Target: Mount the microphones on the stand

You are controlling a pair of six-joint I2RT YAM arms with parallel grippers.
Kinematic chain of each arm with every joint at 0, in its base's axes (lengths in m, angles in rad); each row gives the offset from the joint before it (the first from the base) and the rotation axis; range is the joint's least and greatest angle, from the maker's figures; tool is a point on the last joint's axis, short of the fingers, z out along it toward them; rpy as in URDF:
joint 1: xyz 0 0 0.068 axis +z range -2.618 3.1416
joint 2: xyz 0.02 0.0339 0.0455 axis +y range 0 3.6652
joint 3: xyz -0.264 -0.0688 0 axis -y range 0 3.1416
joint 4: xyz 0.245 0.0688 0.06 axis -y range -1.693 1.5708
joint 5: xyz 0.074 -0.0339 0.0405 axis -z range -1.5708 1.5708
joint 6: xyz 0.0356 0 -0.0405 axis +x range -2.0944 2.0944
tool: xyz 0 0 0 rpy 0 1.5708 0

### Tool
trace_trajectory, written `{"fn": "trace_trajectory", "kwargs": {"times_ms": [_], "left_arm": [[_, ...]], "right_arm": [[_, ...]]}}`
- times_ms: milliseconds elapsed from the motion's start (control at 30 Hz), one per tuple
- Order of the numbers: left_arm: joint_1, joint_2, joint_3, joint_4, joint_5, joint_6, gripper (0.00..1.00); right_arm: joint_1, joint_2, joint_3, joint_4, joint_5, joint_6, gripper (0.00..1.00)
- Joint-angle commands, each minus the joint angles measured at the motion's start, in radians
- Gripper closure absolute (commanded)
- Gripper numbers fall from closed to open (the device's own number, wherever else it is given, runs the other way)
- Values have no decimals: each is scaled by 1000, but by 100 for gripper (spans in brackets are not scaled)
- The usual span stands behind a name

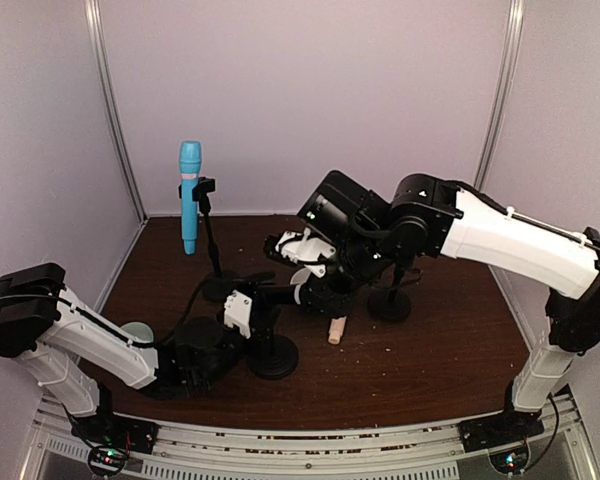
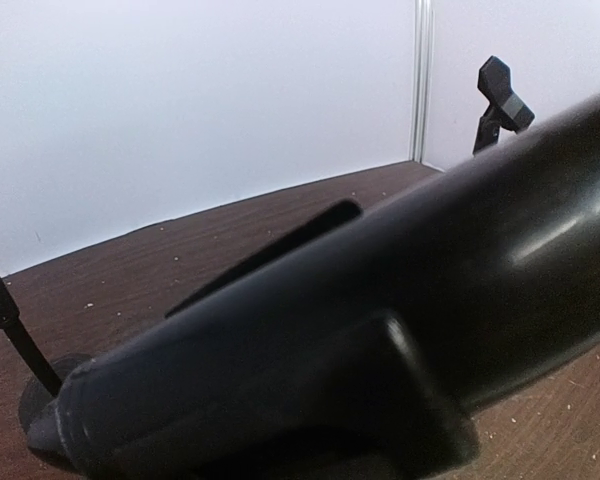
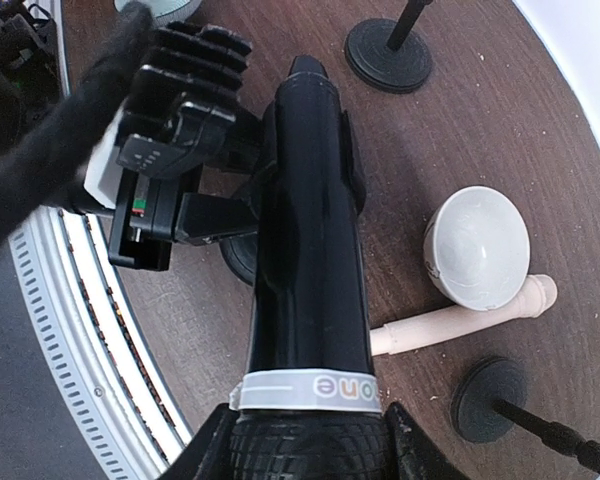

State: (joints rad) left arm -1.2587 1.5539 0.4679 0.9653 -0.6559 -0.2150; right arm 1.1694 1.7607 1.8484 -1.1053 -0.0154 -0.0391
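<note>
The black microphone (image 3: 310, 230) is held at its grille end by my right gripper (image 3: 310, 440), which is shut on it above the table (image 1: 430, 370). Its body lies against the clip of the front stand (image 1: 272, 355). My left gripper (image 1: 250, 305) is shut on that clip (image 3: 212, 215) from the left. In the left wrist view the black microphone (image 2: 380, 290) fills most of the frame. The light blue microphone (image 1: 189, 195) stands upright, clipped in the rear left stand (image 1: 218, 287). The cream-pink microphone (image 3: 450, 325) lies on the table below my right arm.
A third stand (image 1: 389, 303) with a bare clip (image 2: 502, 93) stands on the right. A white bowl (image 3: 477, 247) sits beside the cream-pink microphone. A pale bowl (image 1: 135, 332) lies by the left arm. Walls close in the back and sides.
</note>
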Motion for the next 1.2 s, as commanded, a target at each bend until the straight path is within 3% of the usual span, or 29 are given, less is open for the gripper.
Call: {"fn": "trace_trajectory", "kwargs": {"times_ms": [0, 133, 467, 567, 633, 833, 933, 1167], "left_arm": [[-100, -13, 75, 81, 245, 111, 100], [-100, -14, 74, 82, 240, 113, 100], [-102, -17, 52, 96, 199, 114, 100], [-101, -19, 36, 120, 165, 105, 100], [-101, -24, 27, 124, 146, 102, 100], [-100, -49, 4, 129, 100, 105, 100], [-99, -63, -10, 139, 84, 126, 100], [-45, -114, -38, 128, 148, 154, 100]], "right_arm": [[-28, 139, -43, 260, -162, 55, 100], [-72, 148, -40, 260, -260, 156, 100], [-86, 108, -62, 271, -299, 217, 99], [-86, 98, -64, 264, -304, 205, 78], [-86, 78, -65, 251, -308, 191, 52], [-88, -77, -129, 288, -270, 185, 18], [-89, -152, -149, 268, -198, 169, 9], [-94, -396, -303, 296, -105, 177, 8]]}}
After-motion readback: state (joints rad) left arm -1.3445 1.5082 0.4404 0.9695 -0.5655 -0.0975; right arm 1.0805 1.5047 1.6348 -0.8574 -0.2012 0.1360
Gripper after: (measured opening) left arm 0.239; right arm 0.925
